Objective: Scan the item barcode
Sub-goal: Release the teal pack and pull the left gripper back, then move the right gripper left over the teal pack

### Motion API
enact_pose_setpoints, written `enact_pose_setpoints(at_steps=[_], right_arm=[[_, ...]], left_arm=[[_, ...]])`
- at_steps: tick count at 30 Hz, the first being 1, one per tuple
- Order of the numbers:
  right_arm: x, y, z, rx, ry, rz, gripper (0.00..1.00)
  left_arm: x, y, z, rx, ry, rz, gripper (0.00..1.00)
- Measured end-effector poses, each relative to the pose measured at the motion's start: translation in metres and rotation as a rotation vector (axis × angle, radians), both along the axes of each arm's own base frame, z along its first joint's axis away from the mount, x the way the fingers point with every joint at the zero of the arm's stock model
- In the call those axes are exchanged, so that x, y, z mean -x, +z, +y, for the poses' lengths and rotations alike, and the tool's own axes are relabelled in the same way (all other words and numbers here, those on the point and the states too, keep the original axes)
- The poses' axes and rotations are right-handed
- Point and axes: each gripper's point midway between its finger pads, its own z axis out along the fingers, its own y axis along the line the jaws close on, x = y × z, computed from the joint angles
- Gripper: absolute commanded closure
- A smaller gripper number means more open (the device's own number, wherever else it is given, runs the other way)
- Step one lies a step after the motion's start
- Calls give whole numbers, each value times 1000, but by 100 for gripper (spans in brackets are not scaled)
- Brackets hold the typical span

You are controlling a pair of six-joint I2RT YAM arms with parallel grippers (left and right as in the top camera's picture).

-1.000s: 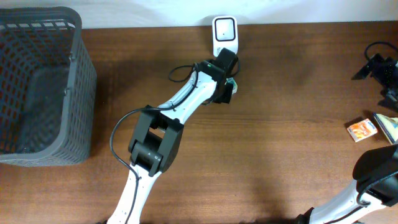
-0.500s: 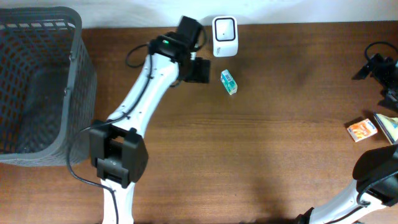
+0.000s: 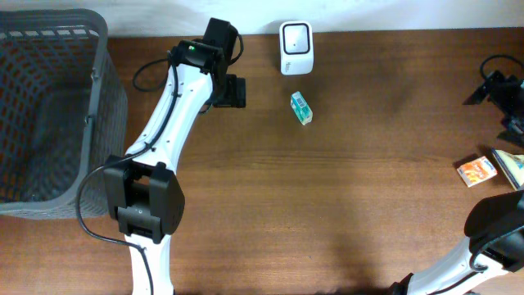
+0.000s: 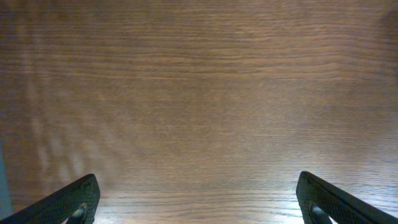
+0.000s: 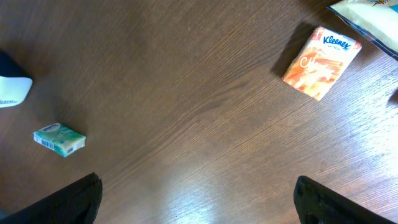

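Beside one scanner (image 3: pixel 295 47), one green packet (image 3: pixel 301 107)

The middle and lower centre of the bench (image 3: pixel 344 205) are bare wood, open to pass through. The left arm (image 3: pixel 168 131) slants across the left-centre of the frame, closing the way between the grey basket (image 3: pixel 110 123) at the left edge and that open middle. At top centre stands the white scanner (image 3: pixel 295 47), with a small green pack (image 3: pixel 301 107) just below it, apart. The right edge is crowded: the right gripper (image 3: pixel 495 86), an orange tissue pack (image 3: pixel 476 170) below it, and the right arm (image 3: pixel 491 233) in the lower right corner.
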Motion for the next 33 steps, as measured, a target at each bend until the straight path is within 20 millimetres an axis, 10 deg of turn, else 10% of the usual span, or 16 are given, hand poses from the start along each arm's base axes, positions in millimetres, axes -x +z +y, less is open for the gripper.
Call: enact_pose_setpoints(at_steps=[15, 24, 33], right_arm=[[-33, 13, 13, -71, 40, -163, 2], [-88, -15, 125, -61, 403, -225, 4], [-125, -90, 216, -47, 564, -229, 92]], left_arm=[[6, -1, 7, -38, 7, 24, 1], [7, -1, 8, -40, 7, 28, 1], [9, -2, 10, -52, 9, 34, 1]])
